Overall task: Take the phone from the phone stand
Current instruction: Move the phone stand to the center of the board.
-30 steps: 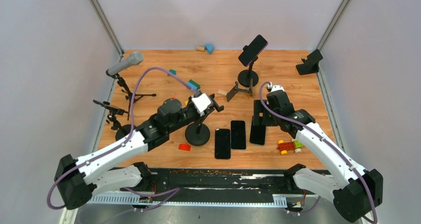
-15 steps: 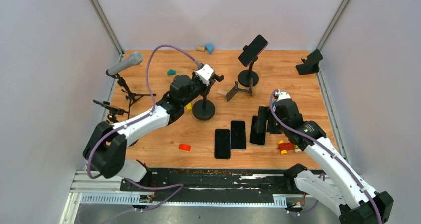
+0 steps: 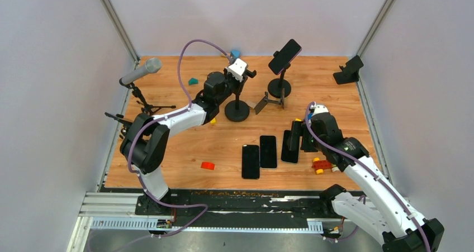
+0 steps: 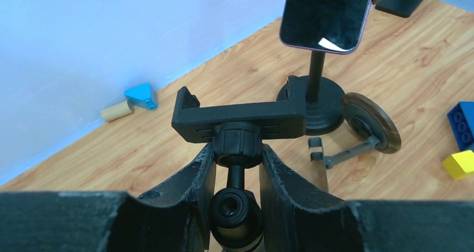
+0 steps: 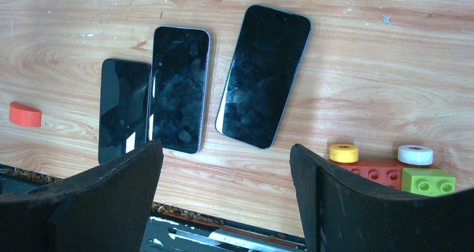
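1. Step in hand, as I judge it: the left arm is parking an empty stand (image 4: 240,115) near the far side of the table (image 3: 346,112), just beside the loaded stand (image 4: 313,98).
2. The phone (image 4: 327,14) sits clamped and tilted at the top of that loaded stand, untouched by either arm.
3. The next move likely calls for letting go of the empty stand, then reaching up to the clamped phone and pulling it out of its clamp without tipping the base.
4. The left gripper (image 4: 237,157) is pinched on the empty stand's neck, just under the knob below its bare clamp.
5. The right gripper (image 5: 225,148) hangs spread wide and holds nothing, above 3 flat phones (image 5: 179,87) lying side by side.
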Motion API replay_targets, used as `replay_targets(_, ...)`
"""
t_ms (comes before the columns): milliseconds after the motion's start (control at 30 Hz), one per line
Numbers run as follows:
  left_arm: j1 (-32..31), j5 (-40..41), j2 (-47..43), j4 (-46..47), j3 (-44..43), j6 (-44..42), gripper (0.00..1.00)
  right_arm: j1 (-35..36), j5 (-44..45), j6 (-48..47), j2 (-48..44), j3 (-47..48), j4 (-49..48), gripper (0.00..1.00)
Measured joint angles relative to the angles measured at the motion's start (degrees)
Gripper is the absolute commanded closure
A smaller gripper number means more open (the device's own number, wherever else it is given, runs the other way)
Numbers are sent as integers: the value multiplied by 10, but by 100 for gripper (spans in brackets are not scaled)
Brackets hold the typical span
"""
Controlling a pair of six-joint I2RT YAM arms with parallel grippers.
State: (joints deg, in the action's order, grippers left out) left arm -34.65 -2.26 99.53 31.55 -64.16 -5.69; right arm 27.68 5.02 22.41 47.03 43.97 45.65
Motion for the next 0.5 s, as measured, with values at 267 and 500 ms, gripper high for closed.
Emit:
replay_targets(267,3,31,29,9,-27,-12,100,0,-3,0,2,0,0,16)
replay_targets(500,12,56,31,9,-29,-13,100,0,-6,0,5,0,2,16)
